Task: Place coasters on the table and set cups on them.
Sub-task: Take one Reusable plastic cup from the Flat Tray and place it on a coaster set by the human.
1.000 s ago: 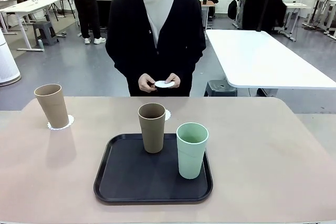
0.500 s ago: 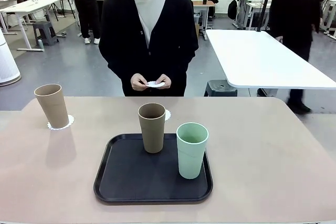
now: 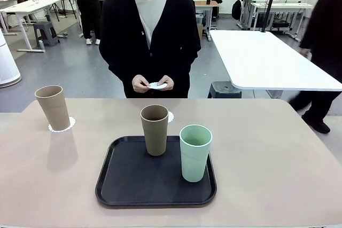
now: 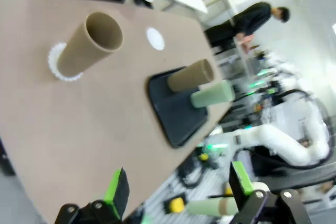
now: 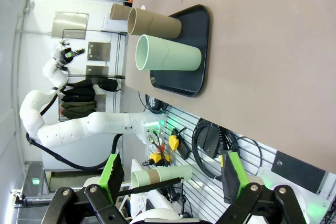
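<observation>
Beige table (image 3: 278, 174) carries a black tray (image 3: 128, 185) with one tan cup (image 3: 155, 130) and the mint cup (image 3: 195, 152); second tan cup (image 3: 53, 107) stands on a coaster (image 3: 68, 125) at left. Left gripper (image 4: 177, 174) and right gripper (image 5: 170, 158): jaws spread, empty. Bare coaster (image 3: 170, 117) lies beyond the tray, third coaster (image 3: 156, 85) in the person's hands (image 3: 140, 84).

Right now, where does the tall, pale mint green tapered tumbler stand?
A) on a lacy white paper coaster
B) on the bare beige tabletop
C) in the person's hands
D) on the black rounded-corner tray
D: the pale mint green tumbler stands upright on the black tray, right of a tan-brown tumbler, with no coaster under it.
</observation>
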`<control>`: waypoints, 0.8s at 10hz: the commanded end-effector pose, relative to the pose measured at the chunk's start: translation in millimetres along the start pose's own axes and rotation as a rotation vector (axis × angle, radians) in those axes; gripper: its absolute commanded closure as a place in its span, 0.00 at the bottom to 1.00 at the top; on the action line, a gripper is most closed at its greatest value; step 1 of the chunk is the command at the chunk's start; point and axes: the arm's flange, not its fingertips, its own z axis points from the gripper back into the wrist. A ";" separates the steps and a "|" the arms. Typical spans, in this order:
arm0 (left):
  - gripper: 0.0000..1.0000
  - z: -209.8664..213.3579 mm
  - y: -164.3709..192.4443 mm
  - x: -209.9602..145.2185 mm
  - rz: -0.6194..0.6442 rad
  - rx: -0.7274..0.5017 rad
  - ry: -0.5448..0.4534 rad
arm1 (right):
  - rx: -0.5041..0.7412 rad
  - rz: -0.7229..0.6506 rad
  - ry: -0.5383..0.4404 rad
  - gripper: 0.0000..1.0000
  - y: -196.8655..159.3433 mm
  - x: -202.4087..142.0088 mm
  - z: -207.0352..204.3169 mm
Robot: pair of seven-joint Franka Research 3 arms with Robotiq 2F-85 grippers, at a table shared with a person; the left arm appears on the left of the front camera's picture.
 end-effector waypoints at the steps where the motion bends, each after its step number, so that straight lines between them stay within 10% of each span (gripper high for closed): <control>1: 0.00 -16.0 -72.0 17.4 -0.127 0.220 0.059 | 0.023 0.017 -0.012 0.00 -0.2 1.1 -0.9; 4: 0.00 -67.4 -156.3 37.6 -0.339 0.347 0.276 | 0.023 0.017 -0.012 0.00 -0.2 1.1 -0.9; 8: 0.00 -181.9 -185.3 49.6 -0.653 0.480 0.414 | 0.023 0.017 -0.012 0.00 -0.2 1.1 -0.9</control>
